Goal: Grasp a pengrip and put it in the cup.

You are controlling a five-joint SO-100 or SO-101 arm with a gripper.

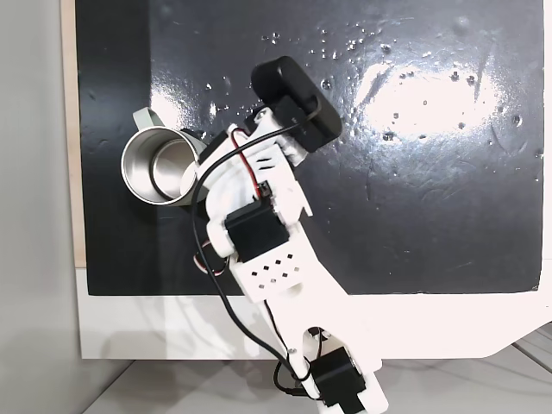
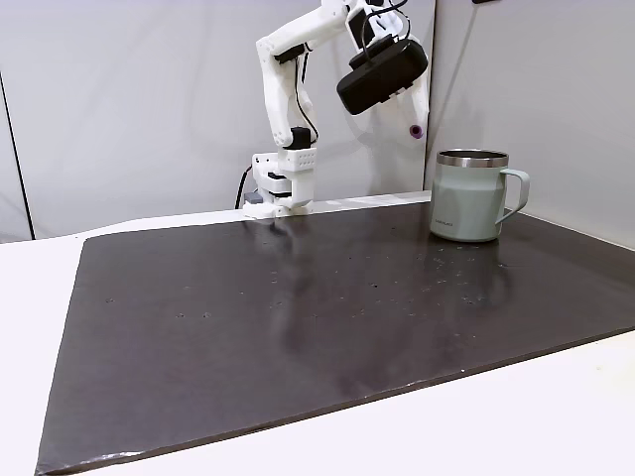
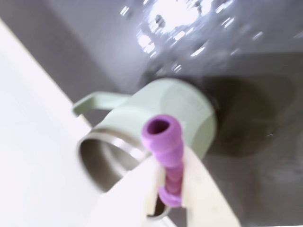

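Wrist view gives you the clearest read: the pengrip (image 3: 165, 151) is pinched between the two white jaws, its open end poking out past the tips, so you can count the grasp as done. The jaws are closed on it, and the gripper (image 3: 169, 189) is carrying it off the bench.

What you have left is the delivery. In the wrist view the pengrip sits in front of the cup (image 3: 156, 127), overlapping its side and just beside the steel rim, not yet over the mouth as far as this blurred picture lets you judge. In a fixed view from the side, you can see a small purple speck (image 2: 415, 130) hanging below the arm's black camera housing, above the level of the rim and to the left of the cup (image 2: 468, 198), with clear air between them. In a fixed view from above, the arm leans over toward the cup (image 1: 164, 164) and hides the pengrip. So you would judge the carry nearly finished, with the final shift over the opening and the release not yet done.

As for the pengrip itself: you are looking at a short light-purple tube, hollow at the end, with rounded ribs along its body and a soft, rubbery look. It is far narrower than the cup's mouth.
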